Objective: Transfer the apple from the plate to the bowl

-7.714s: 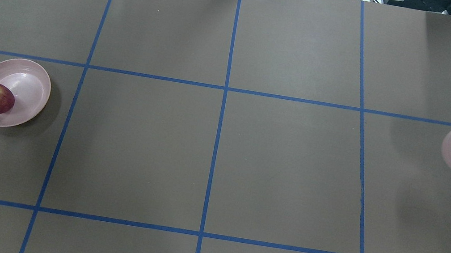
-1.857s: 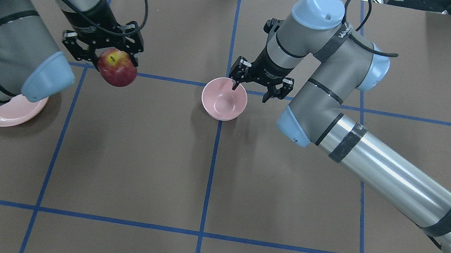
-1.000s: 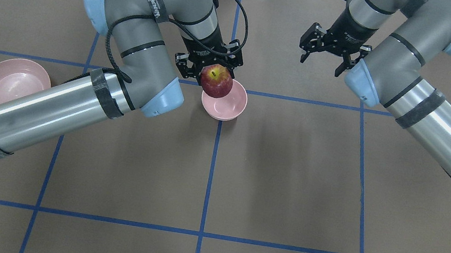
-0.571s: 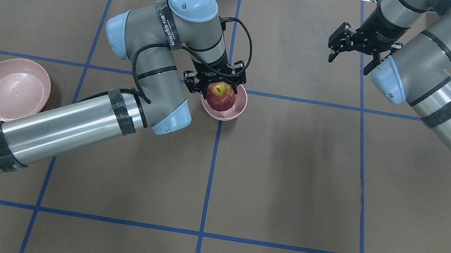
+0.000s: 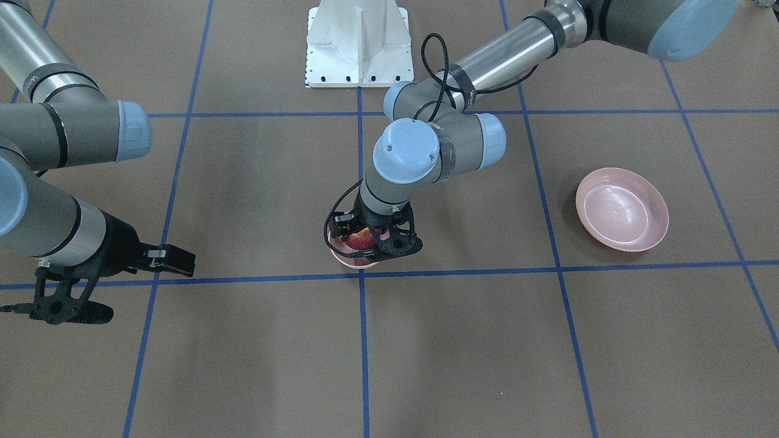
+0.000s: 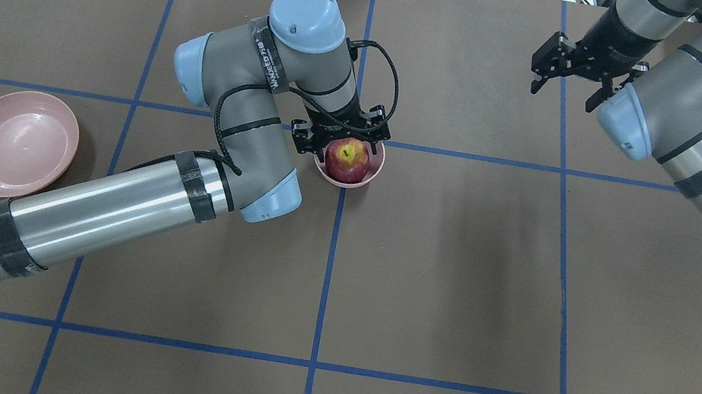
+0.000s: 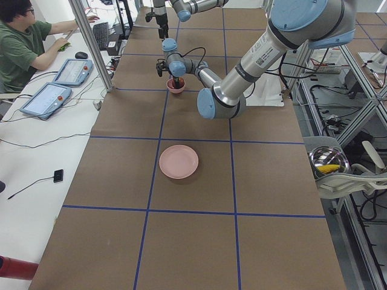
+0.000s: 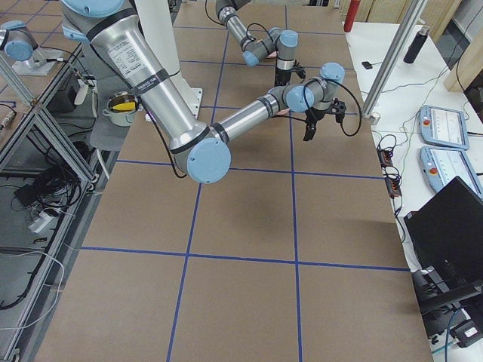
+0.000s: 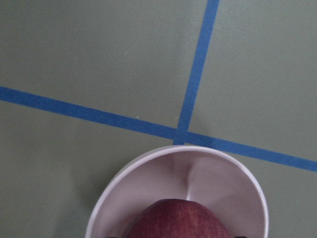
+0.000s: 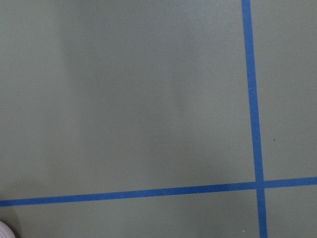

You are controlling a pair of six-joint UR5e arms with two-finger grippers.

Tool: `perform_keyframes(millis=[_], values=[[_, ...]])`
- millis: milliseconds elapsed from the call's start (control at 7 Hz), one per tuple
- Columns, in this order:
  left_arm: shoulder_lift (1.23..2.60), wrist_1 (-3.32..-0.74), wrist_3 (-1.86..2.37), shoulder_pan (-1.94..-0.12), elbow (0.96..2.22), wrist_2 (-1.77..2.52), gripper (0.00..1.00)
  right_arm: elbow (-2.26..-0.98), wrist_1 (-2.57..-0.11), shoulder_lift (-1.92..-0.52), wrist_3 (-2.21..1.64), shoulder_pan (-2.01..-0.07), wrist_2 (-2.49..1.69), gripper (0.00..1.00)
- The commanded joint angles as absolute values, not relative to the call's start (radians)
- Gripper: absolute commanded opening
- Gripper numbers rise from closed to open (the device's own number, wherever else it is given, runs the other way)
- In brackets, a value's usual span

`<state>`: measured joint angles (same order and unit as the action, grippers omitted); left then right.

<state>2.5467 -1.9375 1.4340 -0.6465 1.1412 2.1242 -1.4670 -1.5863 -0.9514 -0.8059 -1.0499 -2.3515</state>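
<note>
Over the shoulders, the left gripper [image 6: 347, 153] opens to release the apple [image 6: 348, 163], low inside the bowl [image 6: 376, 167] at the middle of the bench [image 6: 451, 276]. The plate [image 6: 18, 144] lies bare at far left, and the right gripper [image 6: 562, 98] hangs spread at far right. From across the bench, the fingers [image 5: 400, 243] flank the apple closely. At the left wrist, red skin sits just within the bowl's pale rim. Firm, smooth and rounded, the apple likely bruises if dropped, so the widest part suits a hold.

Seen from overhead, the apple [image 6: 348, 160] sits in the bowl [image 6: 375, 171]. The plate [image 6: 18, 144] lies at the bowl's 9 o'clock, well apart.
</note>
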Motion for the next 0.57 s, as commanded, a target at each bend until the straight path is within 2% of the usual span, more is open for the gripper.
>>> perform_keyframes(millis=[0, 286, 429], values=[[2.546, -1.945, 1.453, -0.647, 1.155, 2.121, 0.99, -1.523, -1.580, -1.004, -0.778, -1.061, -2.309, 1.00], [2.530, -1.912, 1.451, -0.719, 1.242, 2.137, 0.99, -1.539, -1.572, -1.035, -0.732, -1.083, -2.309, 1.00], [2.489, -1.804, 1.427, -0.756, 1.343, 2.140, 0.99, -1.545, -1.501, -1.069, -0.721, -1.081, -2.251, 1.00]])
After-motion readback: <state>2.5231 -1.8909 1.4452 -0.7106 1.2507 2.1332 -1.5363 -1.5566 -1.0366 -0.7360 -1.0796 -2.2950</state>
